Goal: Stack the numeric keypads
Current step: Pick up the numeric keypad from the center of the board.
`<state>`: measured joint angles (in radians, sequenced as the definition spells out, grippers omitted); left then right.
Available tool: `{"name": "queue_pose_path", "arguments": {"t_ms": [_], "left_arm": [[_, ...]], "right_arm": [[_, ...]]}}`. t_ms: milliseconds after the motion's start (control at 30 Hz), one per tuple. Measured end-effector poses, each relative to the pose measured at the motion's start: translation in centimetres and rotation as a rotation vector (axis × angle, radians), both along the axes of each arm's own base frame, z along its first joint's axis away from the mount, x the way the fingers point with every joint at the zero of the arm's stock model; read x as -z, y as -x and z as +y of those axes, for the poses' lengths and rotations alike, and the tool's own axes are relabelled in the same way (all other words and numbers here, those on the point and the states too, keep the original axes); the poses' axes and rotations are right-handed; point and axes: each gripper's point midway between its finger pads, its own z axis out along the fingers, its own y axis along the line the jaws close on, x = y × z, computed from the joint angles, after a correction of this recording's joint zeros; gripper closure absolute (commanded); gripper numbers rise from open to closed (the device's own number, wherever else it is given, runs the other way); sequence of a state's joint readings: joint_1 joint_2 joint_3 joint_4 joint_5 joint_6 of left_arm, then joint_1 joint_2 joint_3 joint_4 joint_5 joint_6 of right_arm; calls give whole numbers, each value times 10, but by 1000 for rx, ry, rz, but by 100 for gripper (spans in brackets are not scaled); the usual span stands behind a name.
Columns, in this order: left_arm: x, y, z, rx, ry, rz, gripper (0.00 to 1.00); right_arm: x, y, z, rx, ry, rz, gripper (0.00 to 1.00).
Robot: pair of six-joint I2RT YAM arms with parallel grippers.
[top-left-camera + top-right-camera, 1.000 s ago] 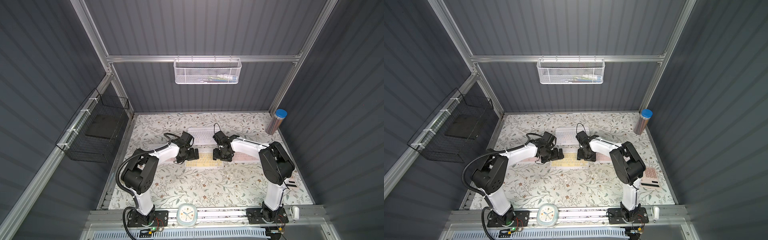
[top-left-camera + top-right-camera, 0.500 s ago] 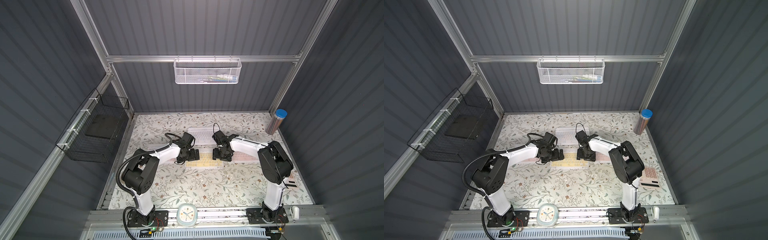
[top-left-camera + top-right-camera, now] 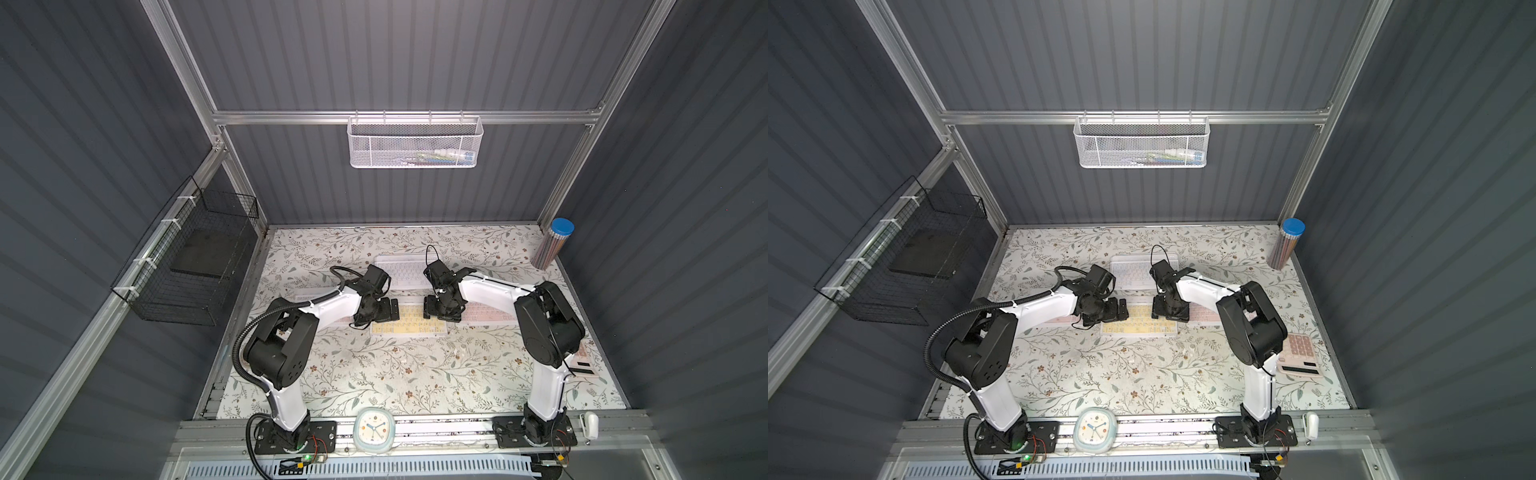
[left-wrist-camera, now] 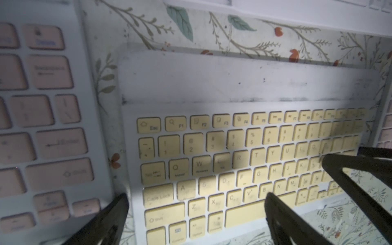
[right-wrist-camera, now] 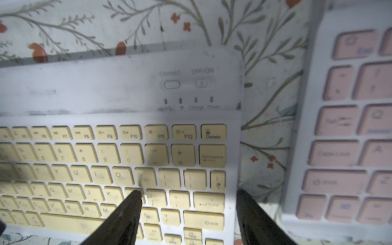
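**Both grippers were poised at the ends of the yellow keypad (image 3: 409,327), which lay flat at the centre of the table (image 3: 374,374).**
Over the last second little had shifted. The left gripper (image 4: 196,197), at the keypad's 9 o'clock end, and the right gripper (image 5: 187,192), at 3 o'clock, kept their jaws apart astride its short edges, gripping nothing. The lift for stacking apparently had yet to begin.

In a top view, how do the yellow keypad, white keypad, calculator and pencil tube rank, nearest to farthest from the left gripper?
From the left gripper:
1. Yellow keypad, under the open jaws.
2. White keypad, just behind it.
3. Calculator, front right, and pencil tube, back right corner: too close to call.
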<state>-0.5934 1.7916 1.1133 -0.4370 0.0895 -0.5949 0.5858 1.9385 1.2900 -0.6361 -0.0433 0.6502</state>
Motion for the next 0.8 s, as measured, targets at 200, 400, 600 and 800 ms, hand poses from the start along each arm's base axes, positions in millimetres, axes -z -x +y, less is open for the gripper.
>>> {"name": "queue_pose_path", "arguments": {"t_ms": [200,400,600,800], "left_arm": [[0,0,-1,2,0,0,0],[1,1,0,6,-2,-2,0],[2,2,6,3,-12,-9,0],[4,1,17,-17,-44,-21,0]], "right_arm": [[0,0,1,2,-24,9,28],[-4,-1,2,4,-154,12,28],[-12,-4,4,27,-385,9,29],[-17,-9,13,43,-547,2,30]]}}
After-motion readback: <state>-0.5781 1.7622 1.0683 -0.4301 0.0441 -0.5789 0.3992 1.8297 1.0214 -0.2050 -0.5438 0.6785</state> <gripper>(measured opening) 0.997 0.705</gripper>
